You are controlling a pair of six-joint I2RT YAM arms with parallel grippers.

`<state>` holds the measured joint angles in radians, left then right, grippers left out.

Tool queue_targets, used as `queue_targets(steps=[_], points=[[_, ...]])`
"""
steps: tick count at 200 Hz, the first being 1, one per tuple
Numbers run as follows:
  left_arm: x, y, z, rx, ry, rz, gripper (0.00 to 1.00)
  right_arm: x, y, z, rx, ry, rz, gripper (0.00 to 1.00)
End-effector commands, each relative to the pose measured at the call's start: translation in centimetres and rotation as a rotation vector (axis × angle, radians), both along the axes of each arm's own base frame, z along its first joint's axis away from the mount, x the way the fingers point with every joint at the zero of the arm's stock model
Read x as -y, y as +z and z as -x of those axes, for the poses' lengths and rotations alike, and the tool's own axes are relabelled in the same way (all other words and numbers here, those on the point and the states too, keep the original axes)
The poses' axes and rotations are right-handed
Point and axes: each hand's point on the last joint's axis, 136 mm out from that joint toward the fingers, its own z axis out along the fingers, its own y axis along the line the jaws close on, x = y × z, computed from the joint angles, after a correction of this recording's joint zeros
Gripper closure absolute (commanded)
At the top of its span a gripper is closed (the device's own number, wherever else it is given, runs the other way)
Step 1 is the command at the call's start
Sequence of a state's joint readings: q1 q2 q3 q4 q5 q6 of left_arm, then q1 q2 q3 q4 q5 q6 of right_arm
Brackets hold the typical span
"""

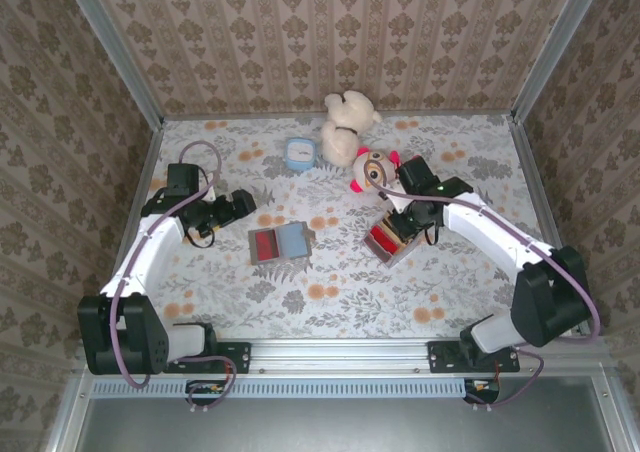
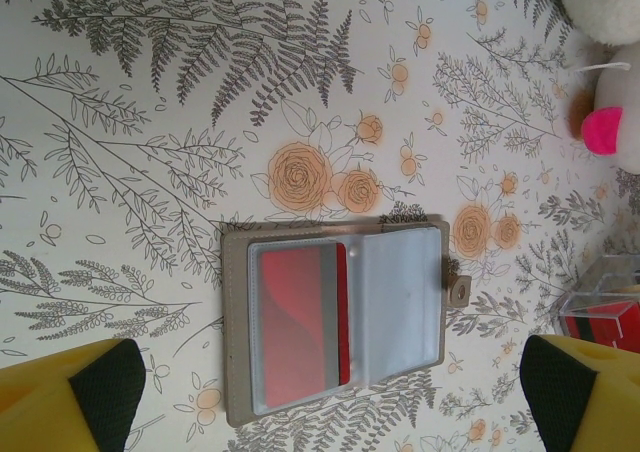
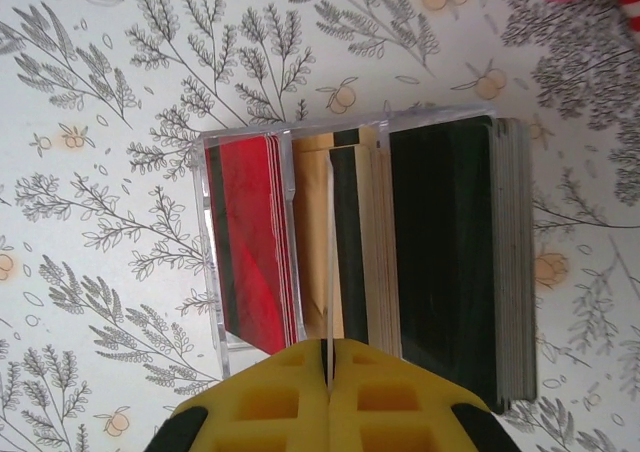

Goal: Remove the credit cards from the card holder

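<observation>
While your left fingers point(image 2: 95, 392) stand spread wide, one yellow tip at each lower corner of the left wrist view, nothing is held between them. Just beyond the tips, the card holder point(image 2: 340, 312) lies open flat on the bench point(image 1: 450, 292), both panels facing up. Its red card point(image 2: 300, 322) sits in one clear pocket and the other is empty, so only the red card is in its slot. From above, you can see those fingers stopped to the left of the holder, near it but apart.

Your right fingers point(image 3: 270, 402) are pressed together. A thin pale edge runs up from the seam between them, and you cannot tell whether it is pinched there. They hang right over a clear tray point(image 3: 210, 272) packed with upright stacks, red, tan and black.

Farther back on the bench stand a small light blue box point(image 1: 299, 153), a white plush bear point(image 1: 348, 117) and a plush toy with glasses point(image 1: 375, 167), which is just behind the right arm.
</observation>
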<state>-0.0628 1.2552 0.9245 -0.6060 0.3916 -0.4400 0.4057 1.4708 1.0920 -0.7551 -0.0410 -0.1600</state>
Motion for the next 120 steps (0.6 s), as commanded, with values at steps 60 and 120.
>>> queue_targets(steps=[60,120], points=[[-0.3,0.0,0.2,-0.005,-0.008,-0.010,0.00,0.4,-1.9,-0.5,-0.051,0.059,0.085,1.00],[0.0,-0.2,0.0,-0.017,-0.013,0.009,0.00,0.4,-1.5,-1.4,-0.016,0.056,0.092,1.00]])
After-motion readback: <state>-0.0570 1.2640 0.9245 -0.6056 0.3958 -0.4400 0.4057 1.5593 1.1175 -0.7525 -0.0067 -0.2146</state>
